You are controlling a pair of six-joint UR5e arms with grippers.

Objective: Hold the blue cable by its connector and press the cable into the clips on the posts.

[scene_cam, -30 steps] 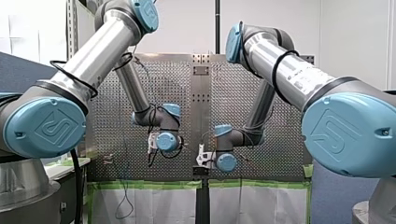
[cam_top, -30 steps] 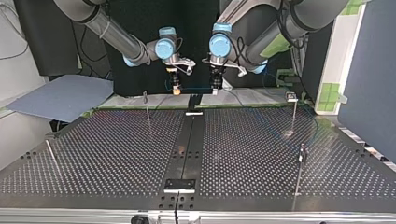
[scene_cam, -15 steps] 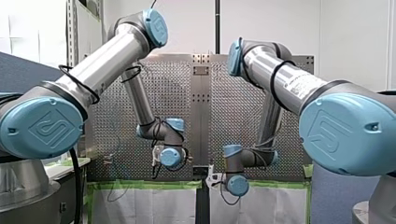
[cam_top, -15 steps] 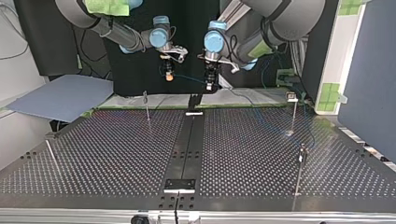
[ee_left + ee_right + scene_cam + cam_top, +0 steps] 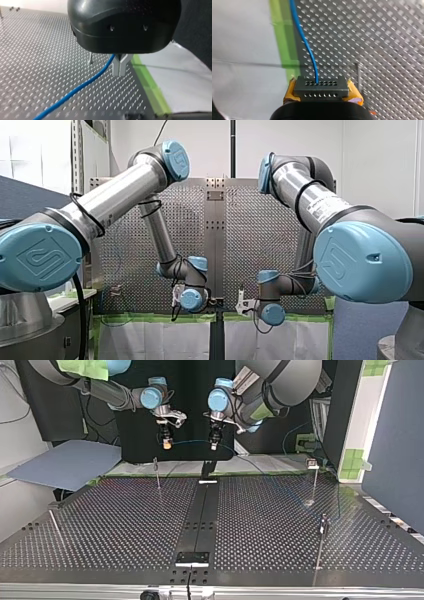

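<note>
Jaws clamped: my right gripper (image 5: 322, 93) on connector (image 5: 322, 85), left gripper (image 5: 119, 68) on blue cable (image 5: 75, 91); both just shifted toward the post (image 5: 157, 472), so clipping comes next.

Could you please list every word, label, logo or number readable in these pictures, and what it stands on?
No text reads clearly.
Embossed logo on my left arm's blue cap and my right arm's blue cap: a stylised mark, no clear letters.
Pale label on my right arm's silver tube: too blurred to read.
</note>
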